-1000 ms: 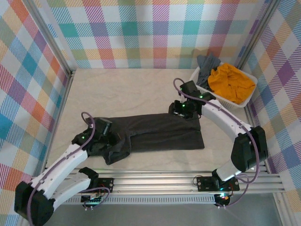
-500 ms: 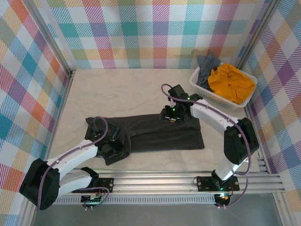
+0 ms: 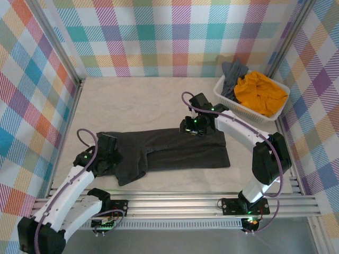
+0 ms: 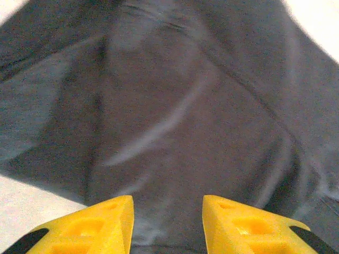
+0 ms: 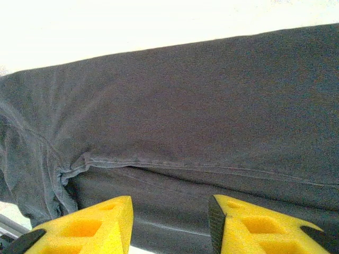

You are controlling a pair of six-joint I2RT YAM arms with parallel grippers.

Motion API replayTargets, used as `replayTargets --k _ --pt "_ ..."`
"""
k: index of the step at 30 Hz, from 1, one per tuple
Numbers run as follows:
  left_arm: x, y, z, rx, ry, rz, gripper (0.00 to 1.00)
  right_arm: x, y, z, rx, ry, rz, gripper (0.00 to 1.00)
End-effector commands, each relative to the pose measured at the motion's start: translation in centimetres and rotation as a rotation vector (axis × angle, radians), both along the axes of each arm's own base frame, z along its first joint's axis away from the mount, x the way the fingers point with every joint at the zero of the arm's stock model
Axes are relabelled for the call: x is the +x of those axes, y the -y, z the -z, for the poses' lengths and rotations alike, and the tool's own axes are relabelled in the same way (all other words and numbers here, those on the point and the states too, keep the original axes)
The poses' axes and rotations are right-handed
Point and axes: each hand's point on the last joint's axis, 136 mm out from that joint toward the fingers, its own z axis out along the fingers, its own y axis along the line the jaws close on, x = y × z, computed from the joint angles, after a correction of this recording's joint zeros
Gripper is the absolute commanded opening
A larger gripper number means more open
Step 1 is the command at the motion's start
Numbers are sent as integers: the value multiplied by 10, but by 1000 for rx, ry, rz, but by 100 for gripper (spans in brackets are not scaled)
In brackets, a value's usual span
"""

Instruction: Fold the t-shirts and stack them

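Note:
A dark charcoal grey t-shirt [image 3: 175,151] lies folded lengthwise into a long band across the table's front half. My left gripper [image 3: 112,153] hovers over its crumpled left end, open, with bare cloth [image 4: 175,132] between the yellow fingers [image 4: 95,227]. At the band's far right edge my right gripper [image 3: 192,128] is open too, a folded hem [image 5: 175,161] lying just ahead of its fingers [image 5: 254,227]. A mustard-orange t-shirt [image 3: 259,92] and a slate grey one [image 3: 233,71] fill the basket.
The white slatted basket [image 3: 224,97] sits at the back right corner against the checked wall. A metal rail [image 3: 212,203] runs along the near edge. Bare cream tabletop [image 3: 132,106] stretches behind the folded shirt.
My left gripper slid right onto the shirt's left end, then drew back to the left. My right gripper shifted left along the far edge and has since stayed put.

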Motion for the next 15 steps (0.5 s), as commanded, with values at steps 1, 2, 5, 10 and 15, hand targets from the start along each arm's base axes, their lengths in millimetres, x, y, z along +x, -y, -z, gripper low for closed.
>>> replayTargets --k 1,2,5,10,15 --pt "-8 -21 23 45 -90 -117 39 4 -5 1 53 -18 4 44" --pt "-1 -19 27 14 -62 -130 39 5 -5 2 70 -27 9 44" --pt "12 -23 38 -23 -17 -176 35 4 -3 12 114 -83 34 45" --pt "7 -37 49 -7 -46 -198 32 0 18 42 86 -193 110 43" --pt "22 -23 54 -81 15 -141 32 -1 33 65 73 -243 154 43"
